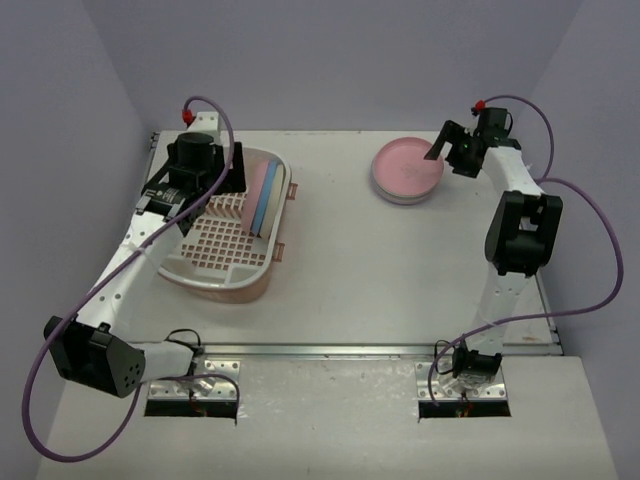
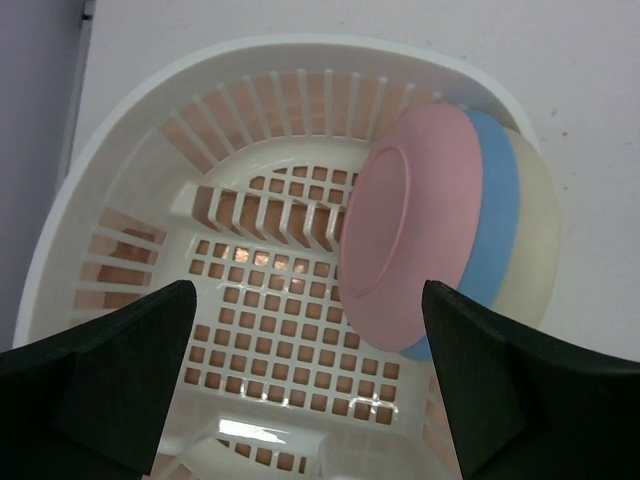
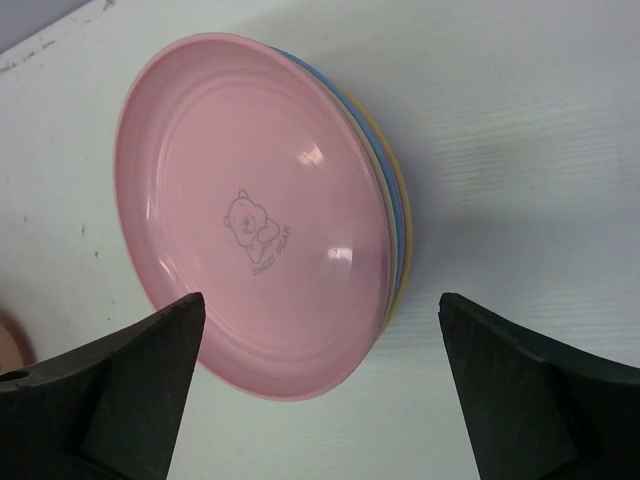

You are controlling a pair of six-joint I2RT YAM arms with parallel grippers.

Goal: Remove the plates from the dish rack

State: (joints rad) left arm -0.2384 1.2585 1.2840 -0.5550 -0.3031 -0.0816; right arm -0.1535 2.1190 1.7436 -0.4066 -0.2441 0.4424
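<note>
The dish rack stands at the table's left. Three plates stand on edge along its right side: pink, blue and cream. My left gripper hovers over the rack's far end, open and empty; in its wrist view the left gripper looks down on the rack, with the pink plate close to the right finger. At the far right a flat stack of plates lies on the table, pink one on top, blue and yellow rims beneath. My right gripper is open just above the stack, gripper holding nothing.
Lavender walls close in the table at the back and both sides. Purple cables loop beside each arm. A metal strip runs along the table's near edge, with both arm bases in front of it.
</note>
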